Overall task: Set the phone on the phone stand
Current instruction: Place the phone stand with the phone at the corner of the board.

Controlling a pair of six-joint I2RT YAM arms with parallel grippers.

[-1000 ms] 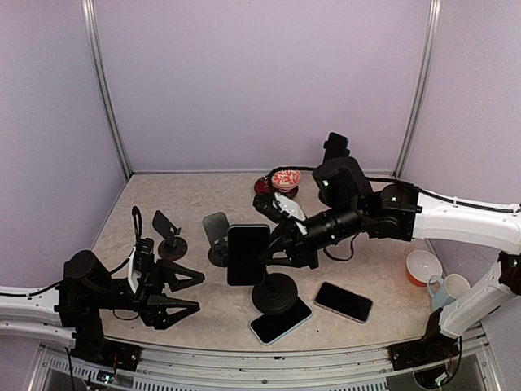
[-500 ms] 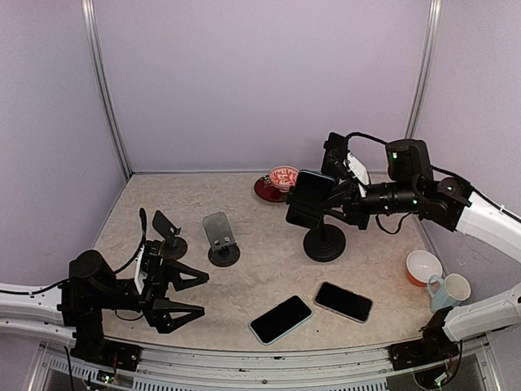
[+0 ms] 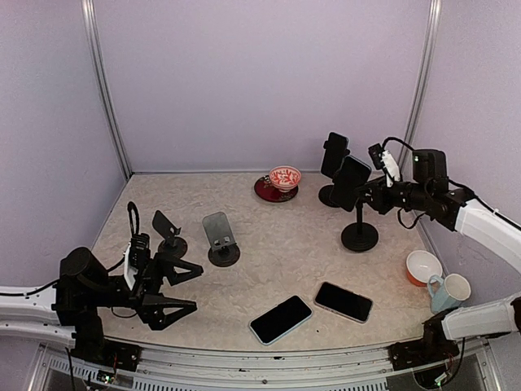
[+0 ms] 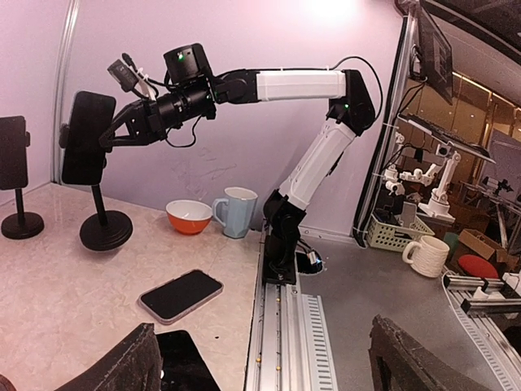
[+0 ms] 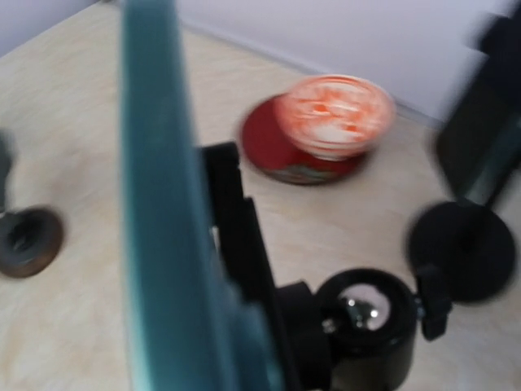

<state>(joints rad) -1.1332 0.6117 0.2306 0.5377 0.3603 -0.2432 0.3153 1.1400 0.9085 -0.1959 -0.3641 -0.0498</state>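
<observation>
The right gripper (image 3: 365,194) is clamped on the dark phone (image 3: 350,181), its fingers (image 4: 130,129) closing on the handset from behind its upper part. The phone stands upright in the cradle of a black phone stand (image 3: 359,237). The stand's post drops straight below the fingers, and its round base is carried just above the table (image 3: 277,244). In the right wrist view the phone's teal edge (image 5: 155,212) runs up the frame right in front of the camera, with the stand's cradle and joint just behind it. The fingers themselves cannot be made out in that view.

Just beyond the right fingers, toward the back wall, a second stand (image 3: 330,195) carries another phone (image 3: 334,153). It sits close to the held phone but apart from it. Farther to that side a patterned bowl (image 3: 285,175) sits on a red saucer (image 3: 269,191).

The left gripper (image 3: 186,287) hovers well above the table with its fingers (image 3: 183,269) spread wide and nothing between them, well apart from the held phone. Two flat handsets (image 3: 281,319) (image 3: 343,301) lie on the table ahead of those fingers. The nearer one lies just beside one fingertip in the left wrist view. An orange bowl (image 4: 189,217) and a pale blue mug (image 4: 236,212) stand beyond them.
</observation>
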